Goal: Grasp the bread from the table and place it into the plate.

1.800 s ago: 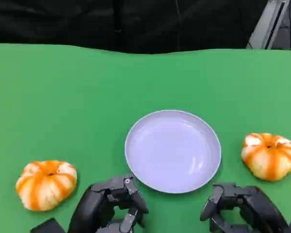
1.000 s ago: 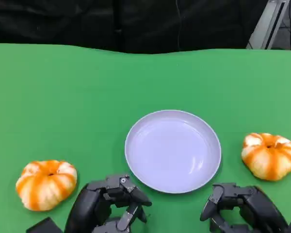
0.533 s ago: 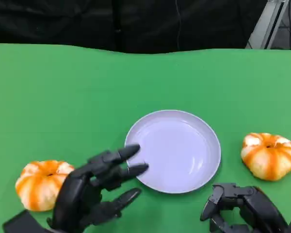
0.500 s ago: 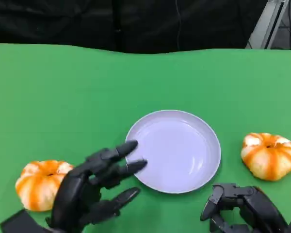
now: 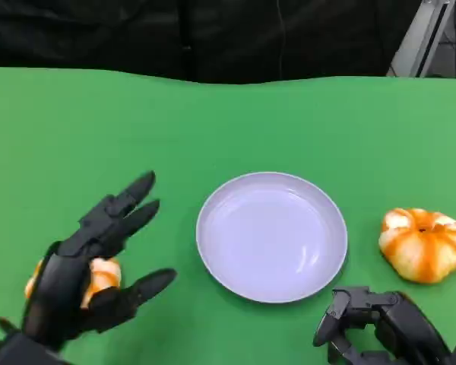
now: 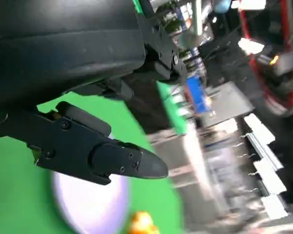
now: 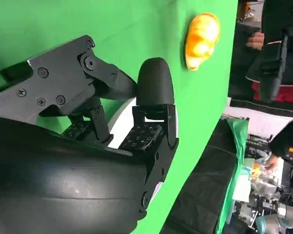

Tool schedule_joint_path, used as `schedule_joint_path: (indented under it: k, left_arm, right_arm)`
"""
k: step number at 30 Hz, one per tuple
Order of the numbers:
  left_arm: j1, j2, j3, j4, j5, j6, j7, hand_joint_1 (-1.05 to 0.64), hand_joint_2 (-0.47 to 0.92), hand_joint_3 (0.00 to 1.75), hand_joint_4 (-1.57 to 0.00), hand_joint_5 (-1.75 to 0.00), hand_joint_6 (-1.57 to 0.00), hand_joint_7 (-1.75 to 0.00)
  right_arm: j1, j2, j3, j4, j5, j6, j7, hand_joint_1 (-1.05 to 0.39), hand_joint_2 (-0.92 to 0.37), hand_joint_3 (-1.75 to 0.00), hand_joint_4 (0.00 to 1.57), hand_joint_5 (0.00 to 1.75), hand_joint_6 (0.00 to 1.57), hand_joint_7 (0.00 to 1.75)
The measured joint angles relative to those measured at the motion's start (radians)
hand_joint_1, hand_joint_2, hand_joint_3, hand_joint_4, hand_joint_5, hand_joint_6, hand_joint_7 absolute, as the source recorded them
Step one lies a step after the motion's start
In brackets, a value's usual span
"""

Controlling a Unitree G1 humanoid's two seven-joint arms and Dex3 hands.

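A green cloth-covered desk (image 5: 289, 122) is lying below the robot's head camera, with a round, shallow, pale lavender plate (image 5: 213, 262) sitting near its front centre, holding nothing. Two pumpkin-shaped bread rolls, orange with white stripes and a dimpled top, are resting on the desk on either side of the plate. The left bread roll (image 5: 102, 275) is lying well to the left of the plate and is mostly covered by the left robot hand (image 5: 83, 262), which is hovering over it with its black fingers spread wide apart and reaching toward the far side of the desk; it is holding nothing. It is not touching the roll. The right bread roll (image 5: 423, 244) is lying just beyond the plate's right edge, apart from it. The right robot hand (image 5: 376, 327) is resting low at the front right, near the plate's front rim, with its fingers curled in on nothing. In the right wrist view, the left bread roll (image 7: 201, 33) is showing as a small yellow-orange lump on the green cloth, and people are standing beside the desk. The roll is probably light and soft, so a gentle wrap around its rounded sides, from above, is likely to hold it without crushing the ribbed crust.
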Motion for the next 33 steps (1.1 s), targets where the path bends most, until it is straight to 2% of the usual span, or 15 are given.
schedule_joint_path:
  k: [2, 4, 6, 10, 14, 24, 30, 33]
  left_arm:
    - [0.0, 0.031, 0.02, -0.03, 0.041, 0.019, 0.035, -0.47, 0.92, 0.15, -0.51, -0.02, -0.41, -0.02]
    - [0.005, 0.037, 0.016, -0.046, 0.065, 0.04, 0.047, -0.57, 0.92, 0.14, -0.52, -0.02, -0.42, -0.02]
    - [0.017, 0.083, 0.018, -0.067, 0.111, 0.088, 0.047, -0.6, 0.92, 0.13, -0.53, -0.02, -0.43, -0.02]
    - [0.021, 0.173, 0.029, -0.1, 0.245, 0.158, 0.066, -0.79, 0.92, 0.17, -0.59, -0.03, -0.5, -0.03]
    - [0.028, 0.233, 0.023, -0.124, 0.386, 0.244, 0.086, -0.89, 0.92, 0.21, -0.6, -0.02, -0.54, -0.03]
    - [0.036, 0.269, -0.031, -0.13, 0.553, 0.369, 0.16, -0.89, 0.92, 0.23, -0.67, -0.03, -0.63, -0.03]
    - [0.008, 0.292, -0.089, -0.004, 0.58, 0.401, 0.192, -0.92, 0.92, 0.29, -0.65, 0.0, -0.61, -0.01]
    - [-0.012, 0.307, -0.113, 0.028, 0.579, 0.412, 0.191, -0.95, 0.92, 0.34, -0.58, 0.0, -0.58, 0.0]
  right_arm:
    - [0.0, -0.001, -0.001, 0.0, 0.0, 0.0, 0.0, -0.13, -0.63, -0.93, 0.82, 1.45, 0.86, 1.16]
    - [0.0, 0.0, -0.001, 0.0, 0.0, 0.0, 0.0, -0.13, -0.63, -0.93, 0.83, 1.45, 0.85, 1.16]
    - [0.0, 0.001, 0.0, 0.0, 0.0, 0.0, 0.0, -0.13, -0.63, -0.93, 0.83, 1.46, 0.85, 1.16]
    - [0.0, 0.0, -0.001, 0.0, 0.0, 0.0, 0.0, -0.13, -0.63, -0.94, 0.82, 1.45, 0.85, 1.16]
    - [0.0, 0.0, -0.001, 0.001, -0.003, -0.002, 0.0, -0.14, -0.63, -0.94, 0.83, 1.45, 0.85, 1.16]
    - [0.0, 0.001, -0.001, 0.002, -0.002, -0.002, 0.0, -0.14, -0.63, -0.94, 0.83, 1.45, 0.86, 1.13]
    - [-0.001, 0.0, -0.001, 0.001, -0.006, -0.005, -0.004, -0.14, -0.62, -0.95, 0.83, 1.44, 0.86, 1.14]
    - [-0.001, 0.0, -0.001, 0.001, -0.007, -0.005, -0.008, -0.14, -0.62, -0.95, 0.83, 1.44, 0.86, 1.15]
